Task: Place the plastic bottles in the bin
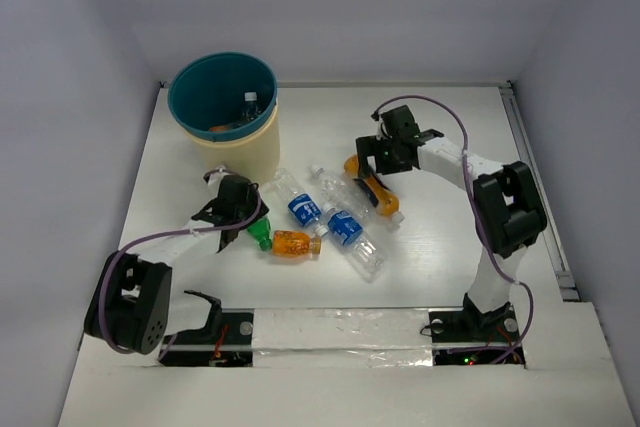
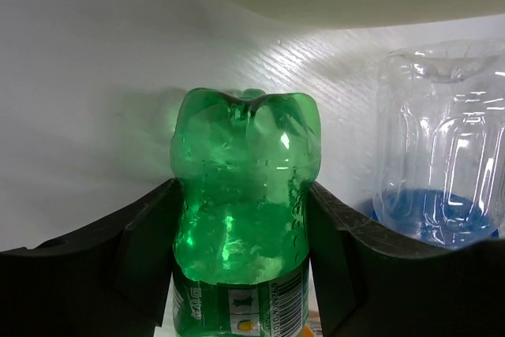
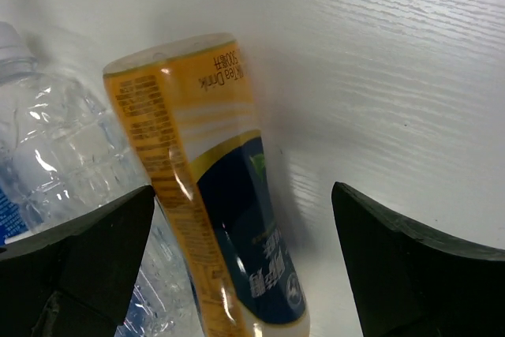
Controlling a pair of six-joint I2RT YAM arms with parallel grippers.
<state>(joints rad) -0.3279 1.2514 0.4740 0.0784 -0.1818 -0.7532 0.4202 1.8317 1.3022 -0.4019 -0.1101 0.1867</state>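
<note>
Green bottle (image 2: 246,155) — L claw (image 2: 243,222) grips it.

Translucent green plastic bottle (image 2: 246,219) cut off below, clear blue-labelled plastic bottle (image 2: 442,155) cropped at right, round teal bin (image 1: 200,97) contents indistinct.

You see the bin (image 1: 245,152) at the back left of the worktop (image 1: 450,267), with bottles (image 1: 248,105) in it. More bottles (image 1: 345,227) lie in front, to its right.
</note>
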